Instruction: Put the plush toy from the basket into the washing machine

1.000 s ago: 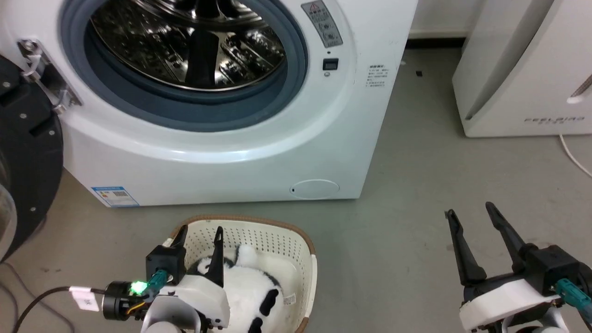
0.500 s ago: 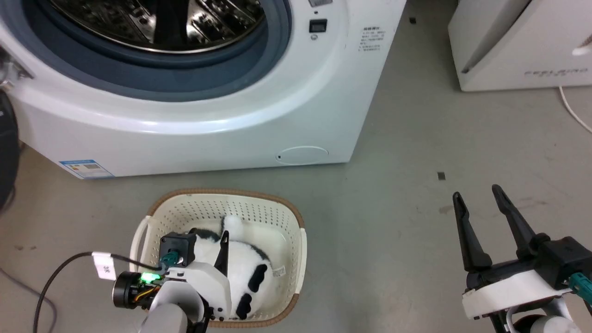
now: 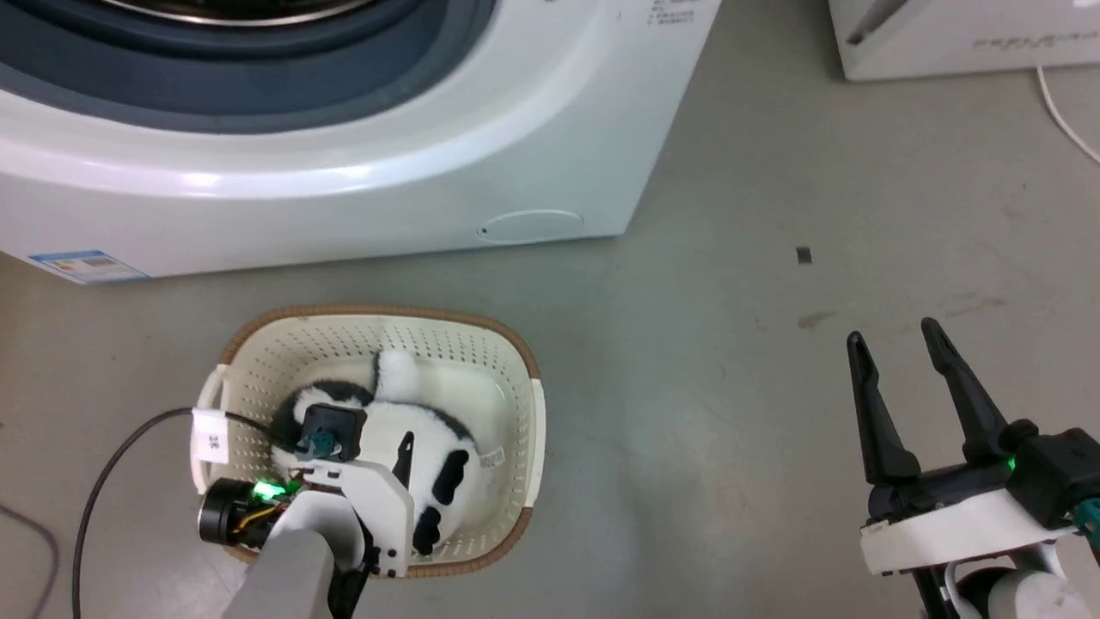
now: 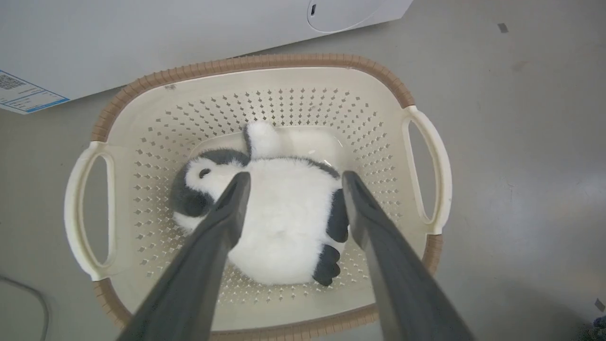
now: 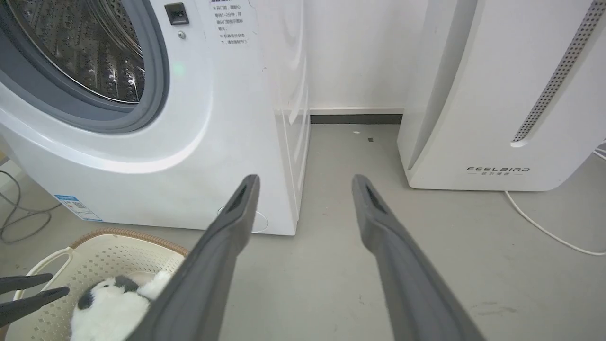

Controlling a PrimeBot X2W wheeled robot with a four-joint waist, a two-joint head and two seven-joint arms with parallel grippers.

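Plush toy [image 4: 284, 222]: white with black patches, lying on the bottom of the basket [image 4: 293, 61], about its middle. In the left wrist view its head, with one black eye, points to 9 o'clock. A white tuft points to 12 o'clock and two black paws lie at 4 to 5 o'clock.

Basket: cream, perforated, brown rim, white handles at 3 and 9 o'clock in the left wrist view. It stands on the grey floor [image 3: 730, 344] at 7 o'clock in the head view, near the foot of the washing machine [image 3: 344, 198] but apart from it.

Left end effector [image 4: 294, 175]: over the basket, pointing down into it, spread wide, holding nothing. Its fingers [image 4: 218, 232] straddle the toy's body, one tip at the neck on the 9 o'clock side, the other by the black flank on the 3 o'clock side. Whether the tips touch the fur cannot be told.

Right end effector [image 3: 891, 331]: at 4 o'clock in the head view, over bare floor, well apart from the basket, parted and empty.

Washing machine: white front loader, at 11 to 12 o'clock in the head view. The grey gasket and steel drum show in the right wrist view, and a blue sticker [image 3: 82, 265] sits at its lower corner.

White appliance [image 5: 473, 118]: lettered FEELBIRD, at 2 o'clock in the right wrist view, with a strip of floor between it and the washing machine. A white cord [image 5: 544, 227] lies on the floor at its foot.
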